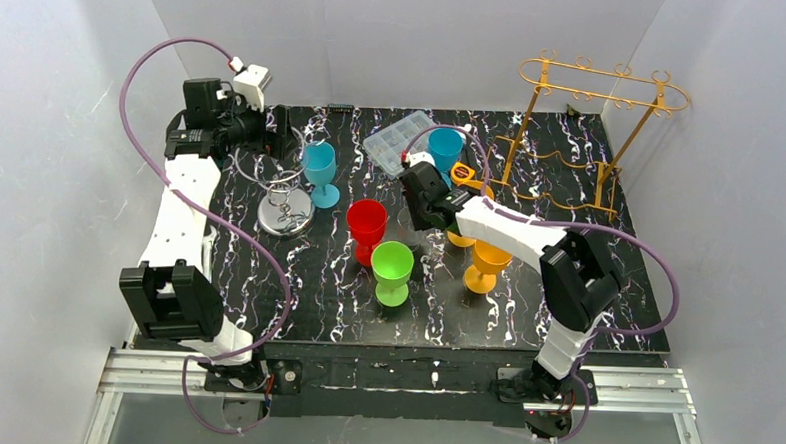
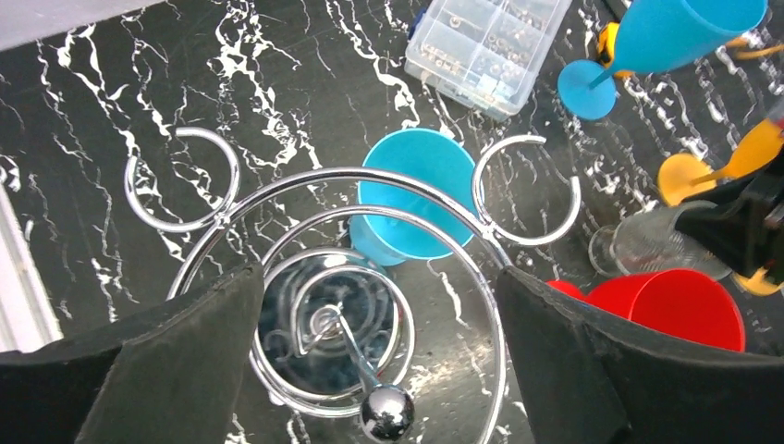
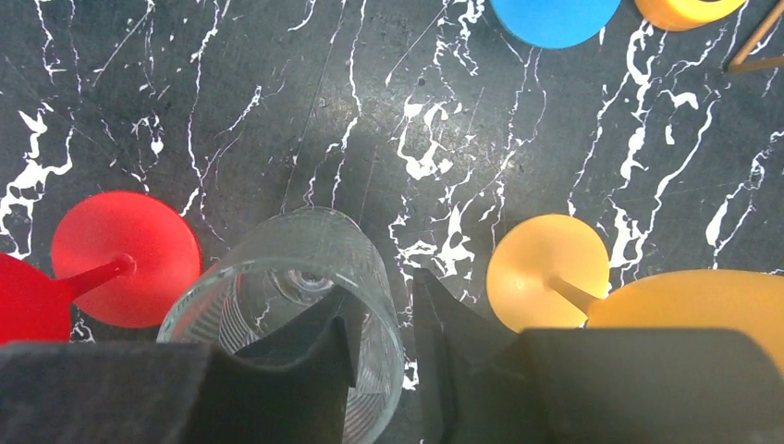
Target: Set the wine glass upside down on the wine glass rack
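Grasp step: the right gripper (image 3: 384,296) straddles the glass (image 3: 277,250) rim at the middle of the table (image 1: 316,299), though a firm pinch cannot be told. The left gripper (image 2: 377,277) hangs open over the rack (image 2: 296,305). Next: close, lift, invert.

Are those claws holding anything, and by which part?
The left gripper is open, empty. The right gripper straddles the rim of the clear glass, one finger inside; a firm grip cannot be told.

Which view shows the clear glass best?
Right wrist view: the clear glass fills the foreground, rim and ribbed wall plain. Left wrist view shows it small, at the right edge; in the top view the right arm mostly hides it.
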